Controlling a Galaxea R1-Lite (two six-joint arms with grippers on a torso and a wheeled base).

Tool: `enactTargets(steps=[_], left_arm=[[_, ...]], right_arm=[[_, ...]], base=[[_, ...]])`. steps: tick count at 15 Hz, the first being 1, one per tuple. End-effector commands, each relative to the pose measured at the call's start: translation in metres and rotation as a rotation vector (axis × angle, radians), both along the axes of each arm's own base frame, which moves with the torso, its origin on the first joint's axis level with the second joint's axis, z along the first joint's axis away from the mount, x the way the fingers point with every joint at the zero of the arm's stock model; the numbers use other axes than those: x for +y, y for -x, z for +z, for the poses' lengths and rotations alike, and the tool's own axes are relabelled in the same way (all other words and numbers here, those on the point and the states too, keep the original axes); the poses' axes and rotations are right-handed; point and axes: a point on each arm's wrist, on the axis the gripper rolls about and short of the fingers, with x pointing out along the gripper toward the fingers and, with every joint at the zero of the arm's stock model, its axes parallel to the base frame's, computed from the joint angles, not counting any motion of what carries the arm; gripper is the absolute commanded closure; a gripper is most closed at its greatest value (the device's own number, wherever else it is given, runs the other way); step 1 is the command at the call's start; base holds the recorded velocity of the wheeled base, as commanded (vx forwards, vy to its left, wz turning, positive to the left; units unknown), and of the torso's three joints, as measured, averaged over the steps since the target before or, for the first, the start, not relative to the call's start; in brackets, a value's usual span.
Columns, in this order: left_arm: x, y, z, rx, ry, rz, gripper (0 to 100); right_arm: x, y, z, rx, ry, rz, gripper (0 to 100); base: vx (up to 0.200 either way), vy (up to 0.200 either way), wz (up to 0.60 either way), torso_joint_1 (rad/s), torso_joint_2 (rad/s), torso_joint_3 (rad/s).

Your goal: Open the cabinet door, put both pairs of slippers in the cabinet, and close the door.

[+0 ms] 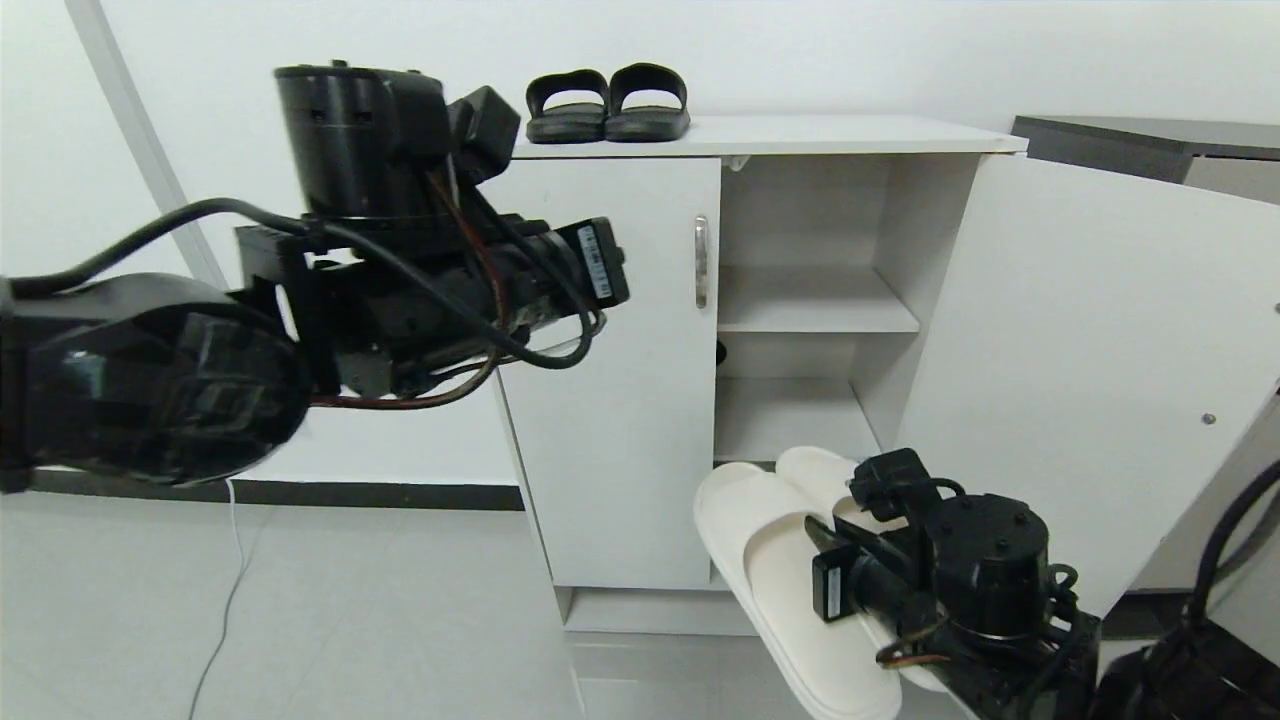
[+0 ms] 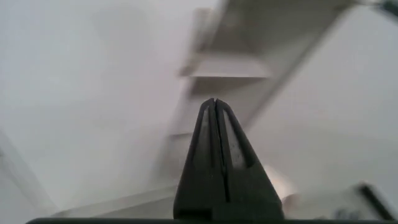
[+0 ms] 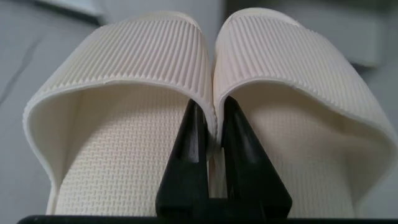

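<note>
— Gripper status, right side?
— Right gripper [image 3: 209,111]: jaws narrow, pinched on the two inner strap edges of the white slippers [image 3: 124,87], so the pair hangs as one unit; it sits low, just in front of the open right half of the cabinet [image 1: 660,612], toes toward the opening, heels dropped toward the floor [image 1: 350,610].
— Left side?
— Left gripper [image 2: 215,106]: fingers pressed together on nothing; arm held high beside the closed left door [image 1: 610,420].
— Step in hand?
— By my reading, loading of the first pair; right door [image 1: 1080,350] is swung wide, so step one looks done; black slippers [image 1: 607,100] sit side by side on the cabinet top [image 1: 850,135], not yet collected; door closing is not yet due.
— Requirements for the next move?
— Probably these: level the soles; advance the pair through the opening onto the lower shelf [image 1: 790,415] or the middle shelf [image 1: 815,312]; keep clear of the left door's edge and its handle [image 1: 701,262]; release only once the soles are supported; a pinch on soft straps may let the pair swing.
— Surface and room?
— Shelves: flat, white, smooth; floor: pale and glossy, with a thin cable [image 1: 232,580] trailing across it; wall [image 1: 300,30]: plain white, with a dark skirting strip [image 1: 380,494] at its foot; a grey-topped unit [image 1: 1150,130] stands behind the open door.
</note>
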Motion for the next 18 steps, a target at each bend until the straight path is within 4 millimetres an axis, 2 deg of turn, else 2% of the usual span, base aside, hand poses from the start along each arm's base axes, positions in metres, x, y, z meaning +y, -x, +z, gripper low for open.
enactTargets(steps=[1, 2, 3, 4, 5, 6, 7, 8, 9, 11, 12, 13, 14, 15, 18], left_arm=[[0.064, 0.056, 0.006, -0.075, -0.125, 0.23, 100], [0.094, 0.083, 0.005, -0.111, -0.171, 0.297, 100], [0.112, 0.099, 0.003, -0.13, -0.197, 0.352, 100], [0.14, 0.13, -0.008, -0.149, -0.232, 0.467, 100], [0.158, 0.16, -0.017, -0.17, -0.225, 0.592, 100], [0.172, 0.197, -0.033, -0.201, -0.204, 0.703, 100], [0.178, 0.215, -0.047, -0.211, -0.2, 0.747, 100], [0.184, 0.244, -0.082, -0.191, -0.217, 0.838, 100], [0.185, 0.26, -0.107, -0.17, -0.231, 0.894, 100], [0.183, 0.282, -0.149, -0.148, -0.253, 0.897, 100], [0.182, 0.284, -0.156, -0.141, -0.258, 0.88, 100], [0.18, 0.289, -0.183, -0.104, -0.276, 0.794, 100], [0.179, 0.287, -0.199, -0.074, -0.288, 0.73, 100], [0.179, 0.285, -0.209, -0.055, -0.291, 0.695, 100], [0.177, 0.287, -0.21, -0.122, -0.27, 0.512, 100]], right_arm=[[0.004, -0.026, -0.01, 0.0, 0.025, -0.119, 100], [0.004, -0.03, -0.009, -0.005, 0.023, -0.143, 100], [0.004, -0.031, -0.009, -0.007, 0.024, -0.149, 100], [0.004, -0.031, -0.009, -0.01, 0.024, -0.155, 100], [0.004, -0.031, -0.01, -0.006, 0.027, -0.155, 100], [0.005, -0.03, -0.013, 0.001, 0.035, -0.153, 100], [0.005, -0.03, -0.015, 0.005, 0.039, -0.15, 100], [0.007, -0.029, -0.016, 0.006, 0.04, -0.146, 100], [0.008, -0.027, -0.017, 0.009, 0.043, -0.139, 100], [0.009, -0.025, -0.018, 0.013, 0.047, -0.133, 100], [0.008, -0.025, -0.018, 0.014, 0.048, -0.133, 100], [0.009, -0.023, -0.019, 0.017, 0.051, -0.13, 100], [0.009, -0.023, -0.019, 0.017, 0.051, -0.129, 100], [0.01, -0.022, -0.02, 0.019, 0.053, -0.125, 100], [0.011, -0.022, -0.021, 0.018, 0.055, -0.124, 100]], base=[[0.0, 0.0, 0.0, 0.0, 0.0, 0.0], [0.0, 0.0, 0.0, 0.0, 0.0, 0.0], [0.0, 0.0, 0.0, 0.0, 0.0, 0.0], [0.0, 0.0, 0.0, 0.0, 0.0, 0.0], [0.0, 0.0, 0.0, 0.0, 0.0, 0.0], [0.0, 0.0, 0.0, 0.0, 0.0, 0.0], [0.0, 0.0, 0.0, 0.0, 0.0, 0.0], [0.0, 0.0, 0.0, 0.0, 0.0, 0.0], [0.0, 0.0, 0.0, 0.0, 0.0, 0.0], [0.0, 0.0, 0.0, 0.0, 0.0, 0.0], [0.0, 0.0, 0.0, 0.0, 0.0, 0.0], [0.0, 0.0, 0.0, 0.0, 0.0, 0.0], [0.0, 0.0, 0.0, 0.0, 0.0, 0.0], [0.0, 0.0, 0.0, 0.0, 0.0, 0.0], [0.0, 0.0, 0.0, 0.0, 0.0, 0.0]])
